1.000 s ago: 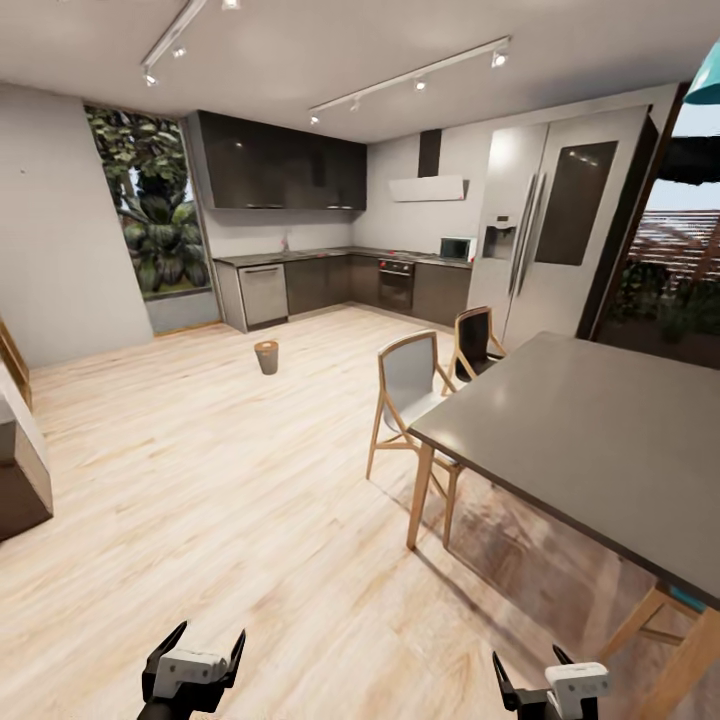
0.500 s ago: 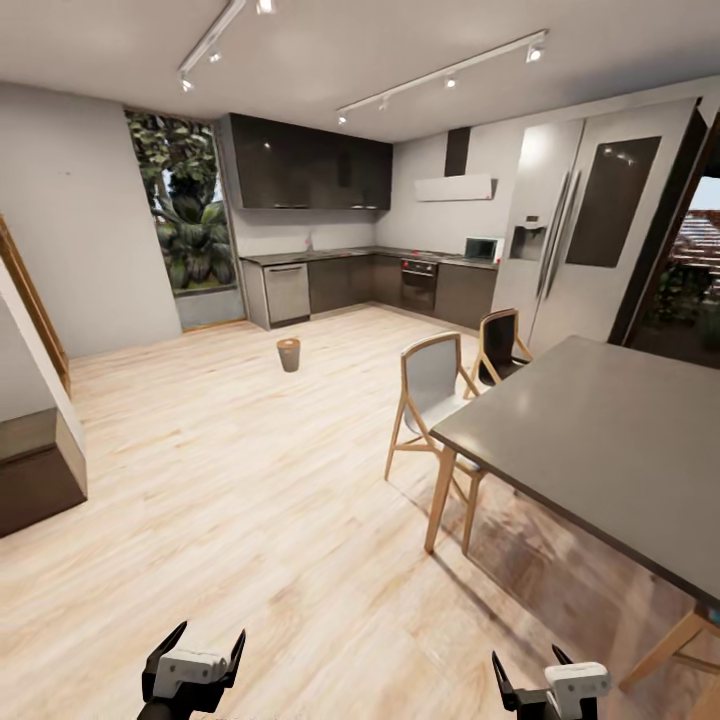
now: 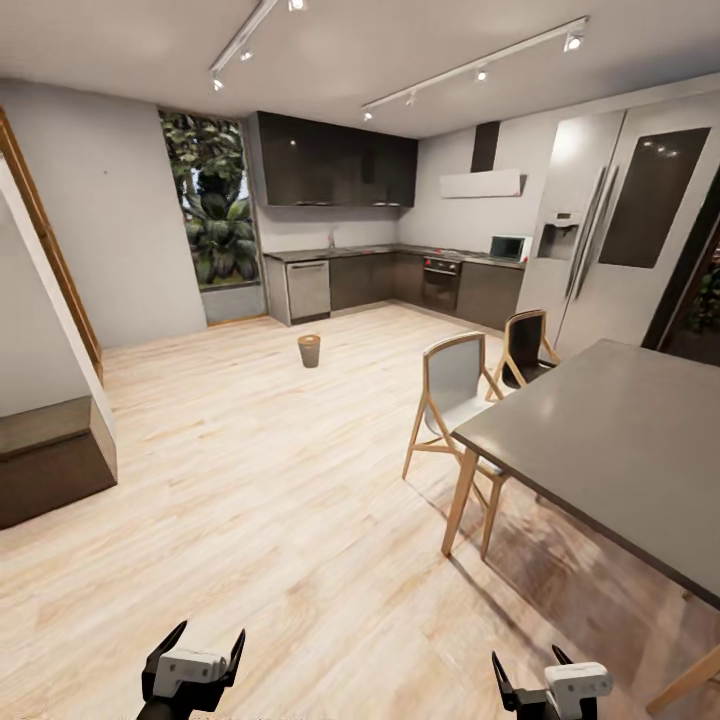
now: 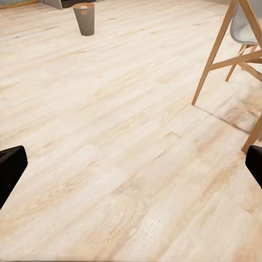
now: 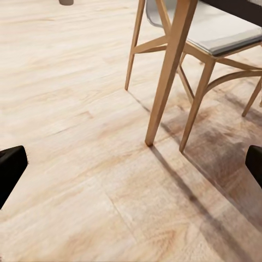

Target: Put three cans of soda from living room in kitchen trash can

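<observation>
So the robot is in the kitchen, looking across the pale wood floor [image 3: 250,480] at the grey cabinets [image 3: 380,280], the black oven [image 3: 441,285] and the steel fridge [image 3: 610,240]. The tash can [image 3: 309,350] stands upright out in the open floor, well ahead of both arms and a touch left of the picture's middle, well apart from the cabinets behind it. The left gripper [image 3: 195,662] and right gripper [image 3: 540,683] both hang low at the front with their fingers spread wide and nothing between them, so no soda is on board. From the left wrist camera the tash can [image 4: 84,18] sits far out along the line of the fingers, which makes me think the left arm is the slightly nearer one. On the right side it's the dining table [image 3: 620,440] and the grey chair [image 3: 455,390], with the table leg [image 5: 169,71] near the right arm. My read: nothing to drop in yet, the cans have to be fetched from the living room first.
</observation>
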